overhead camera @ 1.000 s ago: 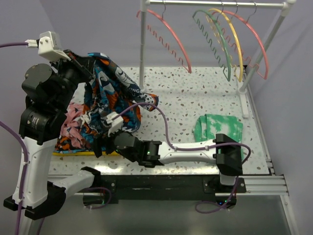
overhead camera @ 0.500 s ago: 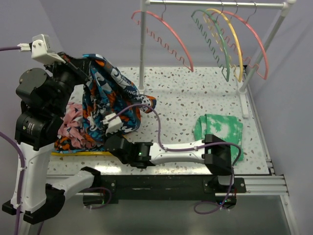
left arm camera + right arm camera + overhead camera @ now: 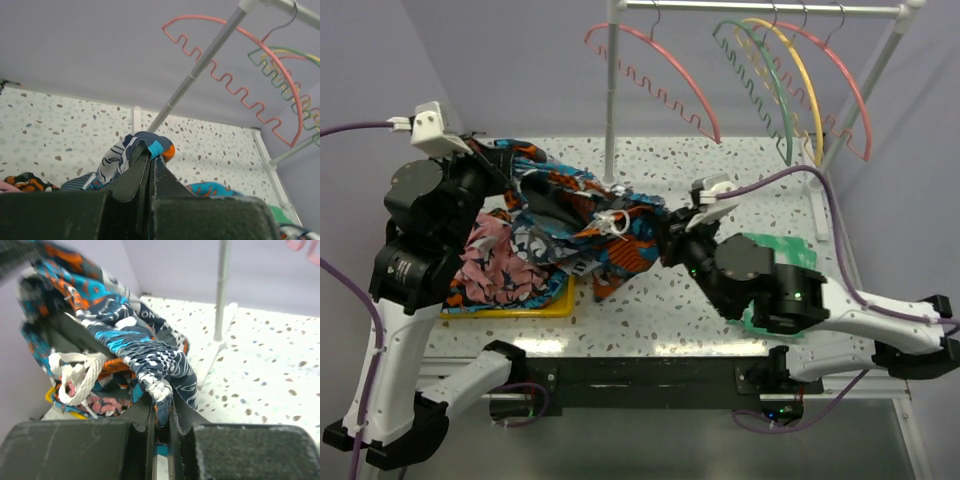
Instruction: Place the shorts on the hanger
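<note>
shorts (image 3: 120, 335) blurred in right wrist view's corner, green cloth (image 3: 790, 248) partly under right arm (image 3: 840, 305)

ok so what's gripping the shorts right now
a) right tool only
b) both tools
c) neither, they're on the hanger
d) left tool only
b: the left tool is shut on one fold of the shorts and the right tool is shut on another edge, with the cloth spread between them.
</note>
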Controlling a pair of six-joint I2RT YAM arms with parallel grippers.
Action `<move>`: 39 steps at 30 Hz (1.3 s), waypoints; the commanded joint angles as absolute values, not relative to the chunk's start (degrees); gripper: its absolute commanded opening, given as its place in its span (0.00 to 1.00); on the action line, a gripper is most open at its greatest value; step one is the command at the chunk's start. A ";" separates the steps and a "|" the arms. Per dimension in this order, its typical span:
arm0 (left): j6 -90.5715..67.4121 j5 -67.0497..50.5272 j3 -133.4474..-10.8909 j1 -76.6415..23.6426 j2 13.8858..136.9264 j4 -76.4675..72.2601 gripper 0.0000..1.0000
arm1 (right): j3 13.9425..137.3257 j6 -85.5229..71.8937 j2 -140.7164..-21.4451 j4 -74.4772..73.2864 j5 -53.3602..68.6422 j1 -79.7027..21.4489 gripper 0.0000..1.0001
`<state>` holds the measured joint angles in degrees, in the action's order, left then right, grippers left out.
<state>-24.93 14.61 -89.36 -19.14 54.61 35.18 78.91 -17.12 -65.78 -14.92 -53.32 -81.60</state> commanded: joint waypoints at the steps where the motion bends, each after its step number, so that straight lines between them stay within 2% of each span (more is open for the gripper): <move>1: -25.49 6.08 -83.42 -18.90 54.76 32.26 0.00 | 86.11 -11.77 -63.11 -25.73 -49.61 -76.31 0.00; 5: -25.22 -5.22 -74.40 -18.98 55.90 31.12 0.00 | 84.48 -16.85 -63.11 -33.03 -40.37 -66.82 0.00; 9: -24.44 -13.61 -64.53 -20.65 57.65 26.12 0.00 | 73.85 -22.75 -61.62 -33.31 -39.38 -62.94 0.00; 14: -23.90 -7.21 -56.62 -32.85 63.10 23.30 0.00 | 57.41 -31.27 -58.89 -30.95 -36.48 -58.63 0.00; 16: -25.22 -6.86 -54.68 -33.75 64.68 21.63 0.00 | 52.75 -33.39 -58.54 -30.59 -36.04 -58.45 0.00; 19: -26.19 -6.77 -49.50 -34.10 64.42 18.64 0.20 | 47.91 -37.08 -58.54 -30.85 -36.65 -58.36 0.00; 20: -25.76 -6.77 -49.13 -34.28 64.34 19.15 0.31 | 46.86 -38.66 -58.45 -31.20 -37.09 -58.27 0.00; 23: -24.26 -4.59 -48.69 -35.94 63.37 21.96 0.49 | 43.34 -40.51 -57.48 -31.20 -37.35 -58.18 0.00; 26: -23.64 -0.11 -47.20 -38.57 60.04 26.88 0.57 | 42.01 -40.87 -56.61 -31.11 -37.09 -58.10 0.00; 28: -25.13 2.80 -45.71 -39.55 56.61 30.40 0.58 | 41.66 -40.78 -56.08 -31.11 -37.18 -58.10 0.00; 34: -31.63 7.03 -41.66 -44.55 47.90 32.78 0.44 | 43.24 -39.55 -55.37 -32.43 -37.00 -58.01 0.00; 35: -32.51 6.86 -41.49 -46.21 47.90 32.78 0.36 | 43.59 -39.12 -55.37 -32.69 -37.00 -58.01 0.00; 38: -37.86 7.38 -38.33 -51.49 49.21 30.34 0.23 | 45.61 -38.24 -55.28 -33.66 -37.00 -58.01 0.00; 39: -39.27 7.90 -36.93 -53.24 49.91 29.19 0.21 | 46.57 -38.06 -55.28 -33.84 -37.00 -58.01 0.00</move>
